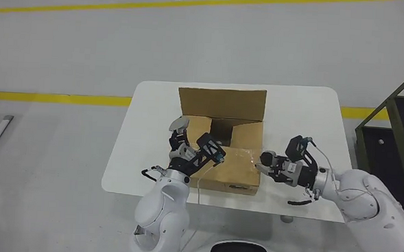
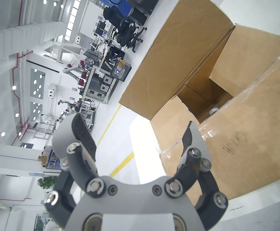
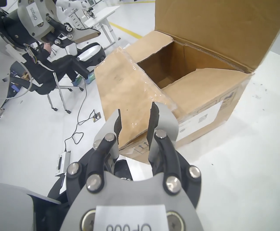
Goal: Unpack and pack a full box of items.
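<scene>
Inside the box [image 2: 229, 175], flaps [image 2: 175, 116] hide most of a grey item [image 2: 213, 111].

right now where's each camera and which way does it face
top view: above the arms, looking down on table and cardboard box, left gripper, right gripper
left wrist view: on that wrist, facing the box past its open left gripper
right wrist view: on that wrist, facing the box past the right gripper; left gripper beyond
shared: the box's open top

The taped near flap [image 1: 231, 166] and two side flaps [image 1: 249, 135] roof most of the box [image 1: 222, 103], leaving one narrow central opening [image 1: 220, 132]
</scene>
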Robot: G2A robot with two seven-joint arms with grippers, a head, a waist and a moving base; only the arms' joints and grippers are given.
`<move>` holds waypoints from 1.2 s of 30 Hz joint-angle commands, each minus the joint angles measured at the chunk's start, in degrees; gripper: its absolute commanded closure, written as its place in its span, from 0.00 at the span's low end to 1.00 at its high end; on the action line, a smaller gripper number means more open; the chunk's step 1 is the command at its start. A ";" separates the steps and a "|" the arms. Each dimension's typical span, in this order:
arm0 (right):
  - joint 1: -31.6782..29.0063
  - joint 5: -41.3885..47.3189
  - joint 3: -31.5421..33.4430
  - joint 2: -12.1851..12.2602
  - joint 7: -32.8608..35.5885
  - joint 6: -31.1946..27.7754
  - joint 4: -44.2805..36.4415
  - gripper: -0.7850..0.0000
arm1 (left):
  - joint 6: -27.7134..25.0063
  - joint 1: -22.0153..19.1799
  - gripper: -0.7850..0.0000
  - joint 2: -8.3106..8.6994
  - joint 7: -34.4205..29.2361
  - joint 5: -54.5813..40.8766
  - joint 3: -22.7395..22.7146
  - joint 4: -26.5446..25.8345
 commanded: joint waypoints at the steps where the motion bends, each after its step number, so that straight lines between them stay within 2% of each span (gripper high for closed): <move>1: 0.03 0.28 0.50 0.23 0.62 -0.35 -0.41 0.64 | 0.00 0.00 0.00 0.00 0.00 0.00 0.00 0.00; 10: 4.01 -4.16 1.83 0.41 -2.77 6.38 0.73 0.55 | 0.00 0.00 0.00 0.00 0.00 0.00 0.00 0.00; 18: 12.55 -6.44 -4.92 -0.34 0.90 8.30 7.09 0.52 | 0.00 0.00 0.00 0.00 0.00 0.00 0.00 0.00; 23: 15.97 -7.04 -9.19 -0.84 3.25 6.73 10.35 0.55 | 0.00 0.00 0.00 0.00 0.00 0.00 0.00 0.00; 26: 16.31 -4.94 -10.44 -0.81 5.83 4.38 10.68 0.55 | 0.00 0.00 0.00 0.00 0.00 0.00 0.00 0.00; 33: 13.03 -3.25 -8.63 0.16 7.87 3.26 6.95 0.68 | 0.00 0.00 0.00 0.00 0.00 0.00 0.00 0.00; 36: 11.12 -0.64 -7.38 0.67 9.28 2.57 4.49 0.65 | 0.00 0.00 0.00 0.00 0.00 0.00 0.00 0.00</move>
